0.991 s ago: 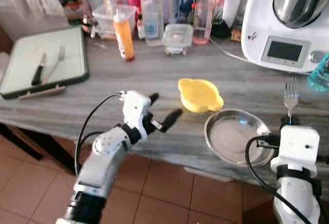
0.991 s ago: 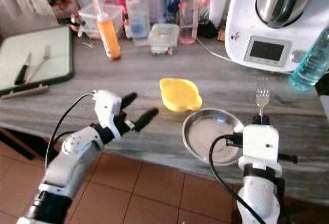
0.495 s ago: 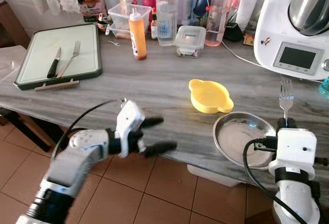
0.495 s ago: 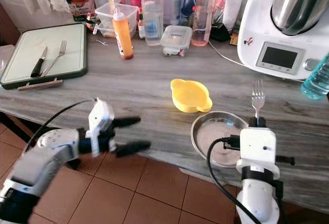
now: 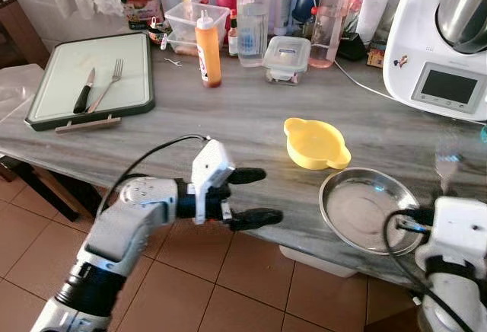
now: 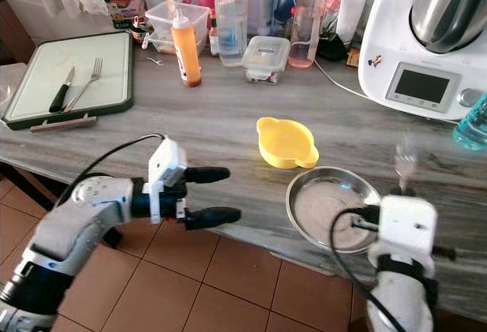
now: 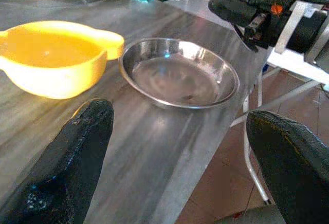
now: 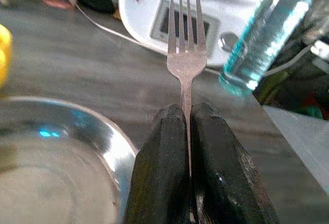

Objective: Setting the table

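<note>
A round steel plate (image 5: 370, 209) lies near the counter's front edge, with a yellow two-handled bowl (image 5: 316, 142) just behind it to the left. My left gripper (image 5: 268, 193) hovers open at the counter edge, left of the plate, with nothing between its fingers. From the left wrist, the plate (image 7: 216, 62) and the bowl (image 7: 51, 54) lie ahead of the spread fingers (image 7: 77, 152). My right gripper (image 8: 187, 126) is shut on a metal fork (image 8: 186, 54) held about level, tines forward, just right of the plate. From the head the fork (image 5: 447, 166) looks blurred.
A green-rimmed cutting board (image 5: 53, 96) with a knife and a second fork sits at the far left. An orange sauce bottle (image 5: 208, 49), clear bottles and a lidded container (image 5: 288, 50) line the back. A white kitchen machine (image 5: 445, 43) and a blue bottle (image 6: 473, 122) stand at the right.
My left gripper has swung from over the counter out to its front edge and now points right, toward the plate. The right arm with the fork has shifted slightly right and down.
</note>
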You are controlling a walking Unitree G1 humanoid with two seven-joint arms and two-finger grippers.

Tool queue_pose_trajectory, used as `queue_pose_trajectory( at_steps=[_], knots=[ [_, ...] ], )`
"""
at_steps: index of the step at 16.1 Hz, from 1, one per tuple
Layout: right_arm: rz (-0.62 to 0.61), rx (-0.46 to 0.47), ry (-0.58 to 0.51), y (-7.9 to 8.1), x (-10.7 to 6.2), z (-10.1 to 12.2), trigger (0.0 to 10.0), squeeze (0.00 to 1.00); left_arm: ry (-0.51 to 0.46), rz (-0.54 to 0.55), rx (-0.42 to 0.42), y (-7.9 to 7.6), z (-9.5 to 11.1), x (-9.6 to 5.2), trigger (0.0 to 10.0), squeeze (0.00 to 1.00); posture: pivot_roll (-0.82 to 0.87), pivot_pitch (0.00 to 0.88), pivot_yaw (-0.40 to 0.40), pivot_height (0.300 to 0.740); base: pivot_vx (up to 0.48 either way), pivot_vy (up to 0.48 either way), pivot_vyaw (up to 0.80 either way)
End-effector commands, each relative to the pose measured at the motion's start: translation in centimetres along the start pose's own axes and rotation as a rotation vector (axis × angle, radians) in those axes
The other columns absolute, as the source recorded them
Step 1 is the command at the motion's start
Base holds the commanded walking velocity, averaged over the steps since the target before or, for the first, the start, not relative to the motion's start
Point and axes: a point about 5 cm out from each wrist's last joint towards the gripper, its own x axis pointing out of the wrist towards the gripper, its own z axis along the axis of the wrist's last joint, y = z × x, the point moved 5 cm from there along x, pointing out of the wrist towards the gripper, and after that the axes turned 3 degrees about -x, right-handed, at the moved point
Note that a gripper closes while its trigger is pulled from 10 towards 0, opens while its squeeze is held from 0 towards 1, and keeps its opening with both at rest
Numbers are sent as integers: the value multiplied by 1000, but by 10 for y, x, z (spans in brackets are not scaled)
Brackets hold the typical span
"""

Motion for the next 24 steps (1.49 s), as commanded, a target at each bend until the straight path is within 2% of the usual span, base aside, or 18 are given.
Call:
queue_pose_trajectory(
  at_steps=[1, 4, 10, 13, 19, 24],
  knots=[
    [-28, 19, -2, -10, -3, 4, 10000, 0, 5, 3, 4, 1, 2, 2, 10000, 0, -11, 120, 26, 740, 0, 0, 0],
    [-41, 15, 29, -20, -10, -2, 10000, 0, -2, 4, -9, -2, -2, 7, 10000, 0, -19, 124, 28, 740, 0, 0, 0],
    [-9, -4, 12, -10, -7, 3, 10000, 0, -29, 29, -16, 2, 1, 13, 10000, 0, -30, 124, 31, 740, 0, 0, 0],
    [-12, 17, 25, -10, -8, 0, 10000, 0, -25, 37, -19, 1, -2, 13, 10000, 0, -30, 124, 31, 740, 0, 0, 0],
    [-54, 52, 198, -21, -17, -38, 10000, 0, -10, 13, -23, -3, -5, 15, 10000, 0, -30, 131, 34, 740, 0, 0, 0],
    [-42, 41, 236, -26, -12, -48, 10000, 0, -12, 5, -24, -5, -4, 18, 10000, 0, -30, 131, 41, 740, 0, 0, 0]
  ],
)
